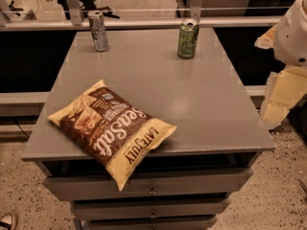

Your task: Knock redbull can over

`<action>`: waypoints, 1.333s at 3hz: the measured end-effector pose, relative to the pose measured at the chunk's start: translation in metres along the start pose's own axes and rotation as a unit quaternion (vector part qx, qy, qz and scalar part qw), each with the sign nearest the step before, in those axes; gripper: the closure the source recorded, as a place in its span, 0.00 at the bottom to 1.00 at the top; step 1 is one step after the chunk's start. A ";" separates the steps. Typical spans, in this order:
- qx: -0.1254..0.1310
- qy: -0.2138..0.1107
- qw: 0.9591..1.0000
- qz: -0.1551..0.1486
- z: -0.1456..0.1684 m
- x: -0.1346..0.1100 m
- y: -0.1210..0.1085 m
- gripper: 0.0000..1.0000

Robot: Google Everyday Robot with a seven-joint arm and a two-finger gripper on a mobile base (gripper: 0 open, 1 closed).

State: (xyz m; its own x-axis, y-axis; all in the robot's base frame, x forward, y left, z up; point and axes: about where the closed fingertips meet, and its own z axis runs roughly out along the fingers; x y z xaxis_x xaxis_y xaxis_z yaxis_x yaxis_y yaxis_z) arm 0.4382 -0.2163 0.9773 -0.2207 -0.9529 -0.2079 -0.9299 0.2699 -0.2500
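Observation:
The redbull can (pixel 98 31) is slim and silver-grey with bluish markings. It stands upright at the far left of the grey table top (pixel 192 95). My gripper (pixel 280 97) is at the right edge of the view, beside and outside the table's right side, under the white arm joint (pixel 293 30). It is far from the can and touches nothing on the table.
A wider green can (pixel 188 39) stands upright at the far middle-right of the table. A brown and yellow chip bag (pixel 112 126) lies at the front left, overhanging the front edge. Drawers (pixel 153 188) sit under the top. A rail (pixel 144 23) runs behind the table.

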 end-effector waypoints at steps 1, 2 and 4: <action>0.000 0.000 1.000 0.000 0.000 0.000 0.000 0.00; 0.005 -0.029 1.000 -0.007 0.011 -0.019 -0.009 0.00; 0.034 -0.145 0.988 -0.038 0.087 -0.134 -0.077 0.00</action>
State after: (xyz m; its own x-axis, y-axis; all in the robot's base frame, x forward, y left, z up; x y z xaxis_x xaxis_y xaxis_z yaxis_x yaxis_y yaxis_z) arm 0.5650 -0.0971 0.9424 -0.0475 -0.8937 -0.4462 -0.9165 0.2167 -0.3364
